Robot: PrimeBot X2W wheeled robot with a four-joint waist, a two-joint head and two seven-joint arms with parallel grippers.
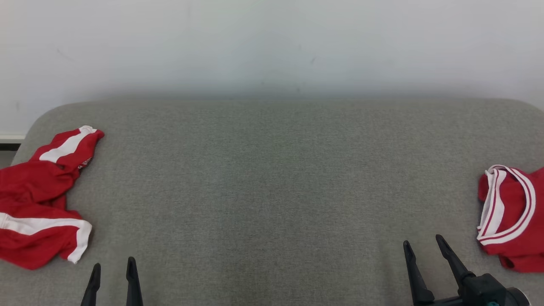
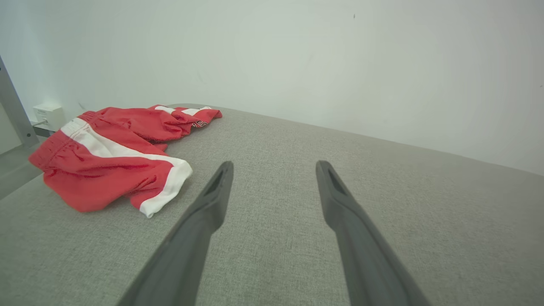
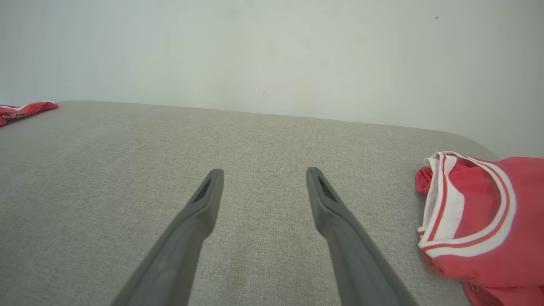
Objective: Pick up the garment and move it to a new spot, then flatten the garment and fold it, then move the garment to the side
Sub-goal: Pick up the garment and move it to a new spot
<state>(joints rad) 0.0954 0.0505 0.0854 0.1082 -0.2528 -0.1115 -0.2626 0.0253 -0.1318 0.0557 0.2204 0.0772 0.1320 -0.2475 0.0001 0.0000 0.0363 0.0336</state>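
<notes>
1. Left gripper [image 1: 114, 261]: the 2 fingers stand spread wide. Nothing lies between them and they hold nothing.
2. Right gripper [image 1: 422, 239]: the 2 fingers are likewise spread wide and hold nothing.

Surface: a grey woven-fabric pad [image 1: 272, 178] with rounded far corners, set against a plain white wall [image 1: 272, 42]. 2 red garments with white trim lie on the pad, well apart.
- The red shorts [image 1: 38, 199] lie crumpled at the left edge, to the left of the left gripper and apart from it.
- The red jersey [image 1: 514, 212] lies bunched at the right edge, collar opening uppermost, near the right gripper but apart from it.

In the left wrist view, a small white box [image 2: 49, 115] shows low against the wall beyond the shorts.

Pose: both grippers sit low at the near edge of the pad, 1 at each side. Their fingers point toward the wall at a shallow angle over the fabric. In the head view the right gripper's fingers lean slightly leftward.
</notes>
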